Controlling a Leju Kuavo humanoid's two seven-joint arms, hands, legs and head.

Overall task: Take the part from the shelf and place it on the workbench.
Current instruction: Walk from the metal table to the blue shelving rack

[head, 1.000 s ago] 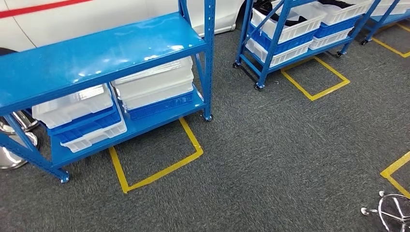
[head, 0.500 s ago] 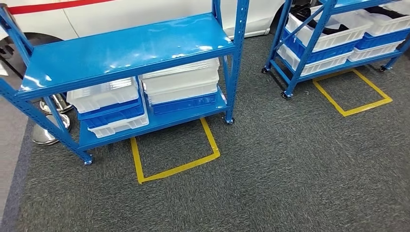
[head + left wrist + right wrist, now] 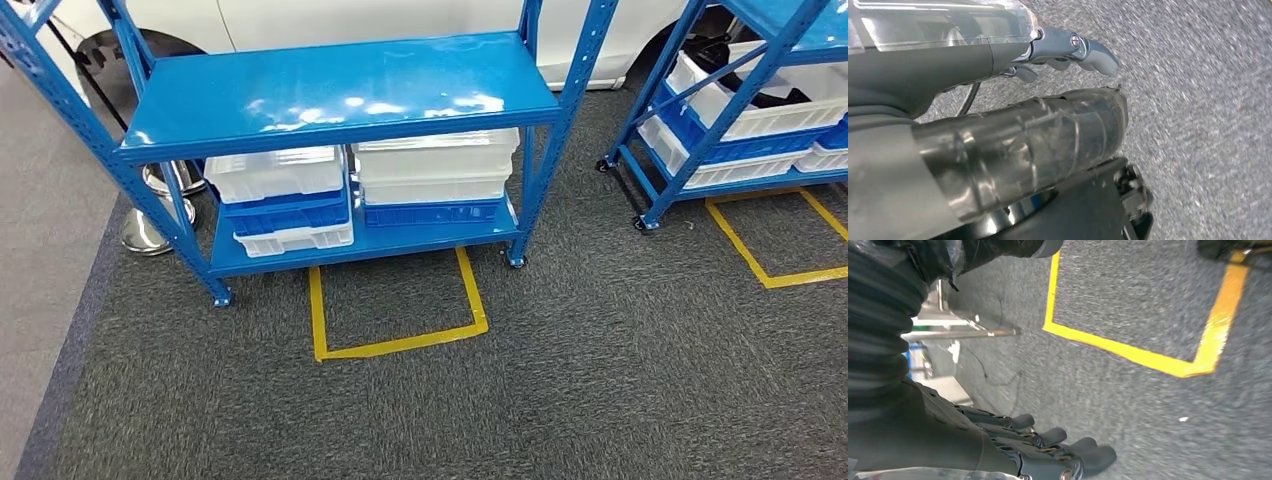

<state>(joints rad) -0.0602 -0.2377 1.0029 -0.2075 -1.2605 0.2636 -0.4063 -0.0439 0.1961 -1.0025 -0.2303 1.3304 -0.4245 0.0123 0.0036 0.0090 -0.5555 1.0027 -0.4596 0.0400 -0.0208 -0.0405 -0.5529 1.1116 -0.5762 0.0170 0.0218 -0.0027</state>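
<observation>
The step in hand looks like the approach: the robot faces a blue shelf (image 3: 340,90) standing on grey carpet (image 3: 560,380), with a yellow floor square (image 3: 395,300) just in front of its lower level. The part itself cannot be picked out; it is probably in one of the bins (image 3: 430,170) stacked on the lower level, white and blue, under the bare glossy upper board. Both arms hang toward the floor. The left hand (image 3: 1068,55) holds nothing, its fingers slightly curled; how far apart they are I cannot tell. The right hand (image 3: 1048,450) also holds nothing, with fingers lying loosely side by side, bent a little over the carpet. To do this well, I would square up to the shelf at the yellow square, stop before the uprights, and then crouch or bend, since the bins sit low beneath the upper board and a reach from above would strike it. A 2nd shelf (image 3: 740,100) stands to the right, well apart.
</observation>
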